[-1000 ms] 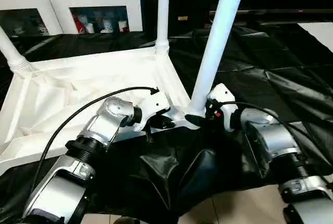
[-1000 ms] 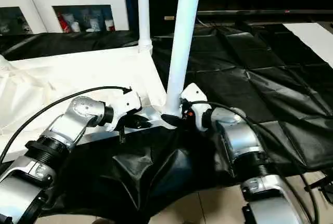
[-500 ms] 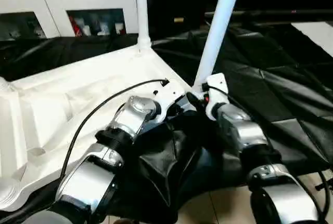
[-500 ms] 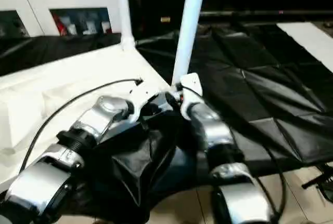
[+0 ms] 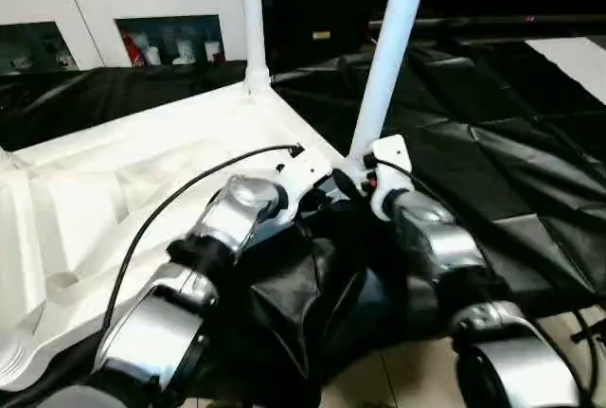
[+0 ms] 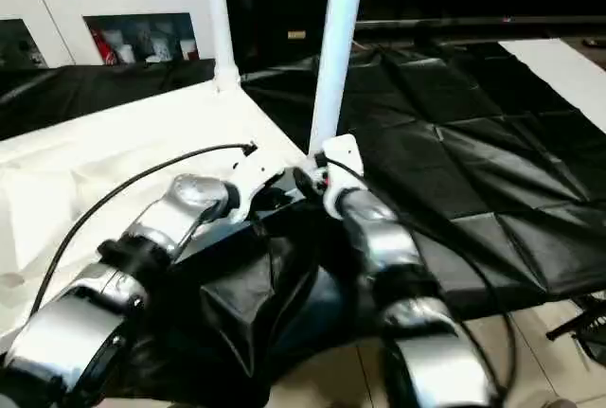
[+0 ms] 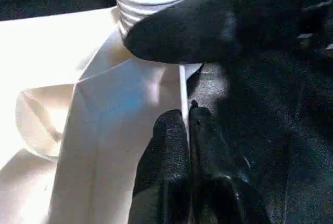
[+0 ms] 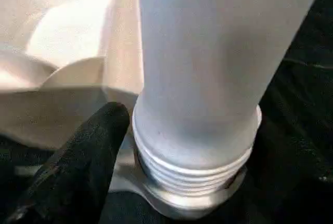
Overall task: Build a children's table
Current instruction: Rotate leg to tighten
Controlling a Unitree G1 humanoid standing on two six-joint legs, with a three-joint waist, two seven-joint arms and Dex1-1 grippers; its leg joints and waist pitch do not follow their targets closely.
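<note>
Black sheeting (image 5: pixel 492 133) spread over a table, white glass-door cabinet (image 5: pixel 142 10) at the far left. On the sheeting, upturned white tabletop (image 5: pixel 123 181), ribbed underside up. Far-corner leg (image 5: pixel 252 20) standing upright; near-right leg (image 5: pixel 388 48) leaning slightly right, threaded base seated in the near-right corner socket (image 8: pixel 182 203). Left gripper (image 7: pixel 188 117) just beside that corner at the tabletop's near edge, fingers pressed together, holding the thin rim. Right gripper (image 5: pixel 355 179) at the foot of the near-right leg, one black finger (image 8: pixel 83 156) against the threads; jaws open, exact width and any grip impossible to tell
</note>
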